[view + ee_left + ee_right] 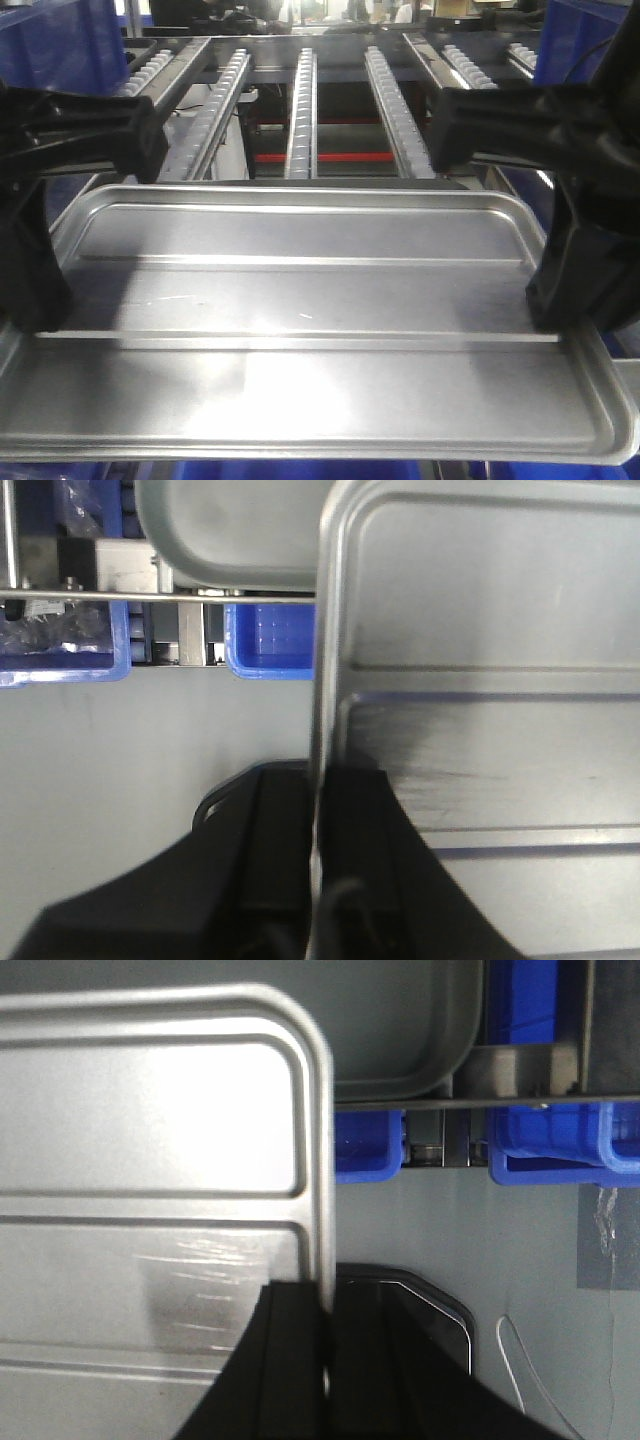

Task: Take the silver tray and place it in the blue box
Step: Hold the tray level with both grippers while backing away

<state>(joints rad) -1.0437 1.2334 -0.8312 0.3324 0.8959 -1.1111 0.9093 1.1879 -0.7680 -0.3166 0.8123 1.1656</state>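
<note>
The silver tray [300, 300] fills the front view and is held level, long side across. My left gripper [40, 315] is shut on its left rim and my right gripper [555, 310] on its right rim. In the left wrist view the gripper [318, 785] clamps the tray's [480, 630] thin edge between its black fingers. In the right wrist view the gripper [325, 1305] clamps the tray's [150, 1110] edge the same way. A strip of bright blue, likely the blue box [300, 470], shows under the tray's near rim; the rest is hidden.
A roller conveyor rack [300, 100] stands just beyond the tray. Blue crates stand at the back left [50, 40] and back right [575, 30]. Both wrist views show another grey tray [230, 530] [400, 1030] on a rack, small blue bins [270, 640] [545, 1145] below it, and grey floor.
</note>
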